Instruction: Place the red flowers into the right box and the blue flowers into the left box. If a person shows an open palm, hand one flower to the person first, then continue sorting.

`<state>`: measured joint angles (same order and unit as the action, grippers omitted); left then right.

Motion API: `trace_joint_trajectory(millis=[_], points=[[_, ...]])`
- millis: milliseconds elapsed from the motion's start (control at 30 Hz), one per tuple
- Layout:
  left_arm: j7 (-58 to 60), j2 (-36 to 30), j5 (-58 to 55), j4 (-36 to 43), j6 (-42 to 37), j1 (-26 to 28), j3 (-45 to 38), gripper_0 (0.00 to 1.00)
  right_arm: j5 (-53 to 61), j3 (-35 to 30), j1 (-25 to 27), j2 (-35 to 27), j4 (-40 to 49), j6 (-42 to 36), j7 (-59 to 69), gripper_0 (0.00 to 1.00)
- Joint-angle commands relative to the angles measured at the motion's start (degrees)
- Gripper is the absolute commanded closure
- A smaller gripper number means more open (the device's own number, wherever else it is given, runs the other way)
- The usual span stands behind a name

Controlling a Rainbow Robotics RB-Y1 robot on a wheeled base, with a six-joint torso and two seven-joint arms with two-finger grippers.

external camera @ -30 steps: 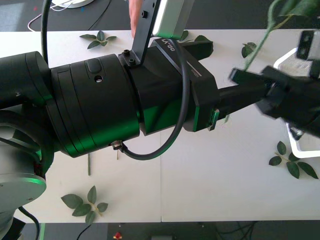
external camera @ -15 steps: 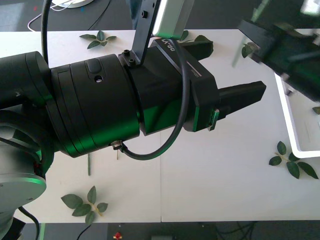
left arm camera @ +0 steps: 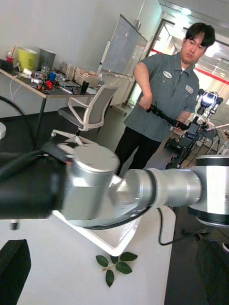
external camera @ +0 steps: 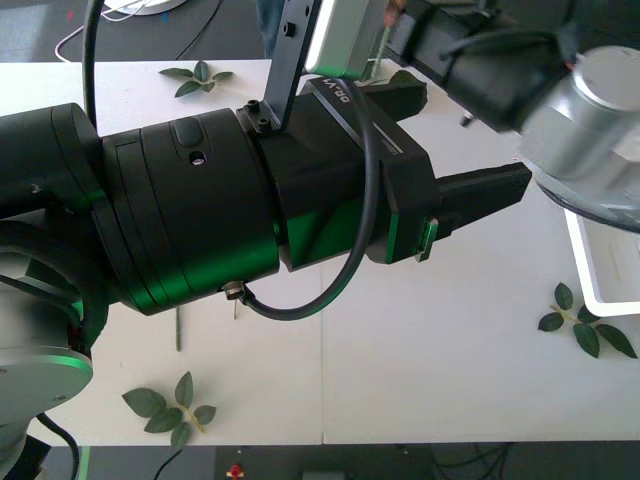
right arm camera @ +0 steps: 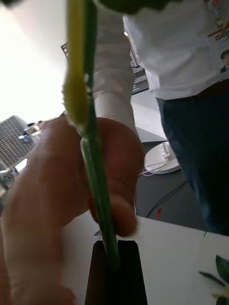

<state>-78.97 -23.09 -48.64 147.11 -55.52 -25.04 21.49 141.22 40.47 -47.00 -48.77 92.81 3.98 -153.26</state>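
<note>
My right gripper (right arm camera: 114, 269) is shut on the green stem of a flower (right arm camera: 98, 181); the flower head is out of view, so I cannot tell its colour. A person's hand (right arm camera: 57, 200) is behind that stem just above my black fingers. In the front view the right arm (external camera: 520, 70) reaches across to the far table edge, where the stem (external camera: 382, 42) and a bit of the hand (external camera: 392, 10) show. My left gripper (left arm camera: 113, 259) hangs open over the table, one finger (external camera: 490, 192) pointing right. The right box (external camera: 590, 270) is a white tray at the table's right edge.
Loose leaf sprigs lie on the white table: far left (external camera: 197, 78), front left (external camera: 172, 408) and by the right box (external camera: 585, 322). The bulky left arm (external camera: 200, 210) hides the table's middle. Cables and a white base lie on the floor beyond the table.
The right arm swung from over the right box up and left to the far table edge, carrying the flower. A person's hand is now at the stem. The left arm stayed still.
</note>
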Motion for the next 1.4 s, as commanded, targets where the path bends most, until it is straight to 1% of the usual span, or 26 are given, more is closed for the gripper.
trace_joint_trajectory(millis=[33, 167, 333, 400, 433, 467, 1000, 1033, 1167, 1267, 1300, 1367, 1400], points=[[-2.68, -1.34, -0.14, 0.99, 0.77, 0.78, 0.92, 0.00, -0.95, 1.37, -5.47, 2.98, -3.51, 0.51, -1.74, 1.00], [-2.68, -1.34, -0.14, 0.99, 0.77, 0.78, 0.92, 0.00, -1.21, 1.72, -6.79, 4.12, -5.53, 0.42, -1.74, 1.00], [-2.68, -1.34, -0.14, 0.99, 0.77, 0.78, 0.92, 0.00, -0.77, 1.90, -6.79, 4.12, -5.80, 0.86, -1.74, 0.99], [-2.68, -1.34, -0.14, 0.99, 0.77, 0.78, 0.92, 0.00, -0.51, 2.16, -6.79, 4.12, -5.80, 1.74, -1.74, 0.36], [-2.68, -1.34, -0.14, 0.99, 0.77, 0.78, 0.92, 0.00, -0.33, 2.16, -6.79, 4.12, -5.80, 2.00, -1.74, 0.15], [-2.68, -1.34, -0.14, 0.99, 0.77, 0.78, 0.92, 0.00, -0.25, 2.25, -6.79, 4.12, -5.80, 2.09, -1.74, 0.00], [-2.68, -1.34, -0.14, 0.99, 0.77, 0.78, 0.92, 0.00, 0.19, 2.16, -6.79, 4.12, -5.80, 0.94, -1.74, 0.00], [-2.76, -1.69, -0.05, 0.37, 0.50, 2.10, 1.27, 0.00, 0.28, 2.16, -6.62, 4.12, -5.80, 0.77, -1.74, 0.00], [-2.94, -2.49, 0.39, 0.37, 1.73, 2.80, 1.10, 0.00, 0.63, 2.16, -6.18, 3.42, -5.62, -0.90, -1.74, 0.00], [-2.41, -3.72, 0.65, 0.64, 2.88, 2.80, -0.22, 0.00, 1.07, 2.07, -5.39, 2.27, -4.92, -2.04, -1.74, 0.00], [-1.71, -4.86, 0.21, 0.64, 3.49, 2.89, -1.98, 0.00, 1.25, 1.98, -4.68, 1.48, -4.04, -2.22, -1.74, 0.00], [1.10, -6.35, -0.23, 0.81, 3.58, 2.80, -4.44, 0.00, 1.51, 1.98, -3.98, 0.43, -3.07, -2.22, -1.74, 0.00], [4.79, -8.02, -0.40, 0.90, 3.58, 2.80, -7.16, 0.00, 1.60, 1.90, -3.36, -0.45, -2.02, -2.22, -1.74, 0.00]])
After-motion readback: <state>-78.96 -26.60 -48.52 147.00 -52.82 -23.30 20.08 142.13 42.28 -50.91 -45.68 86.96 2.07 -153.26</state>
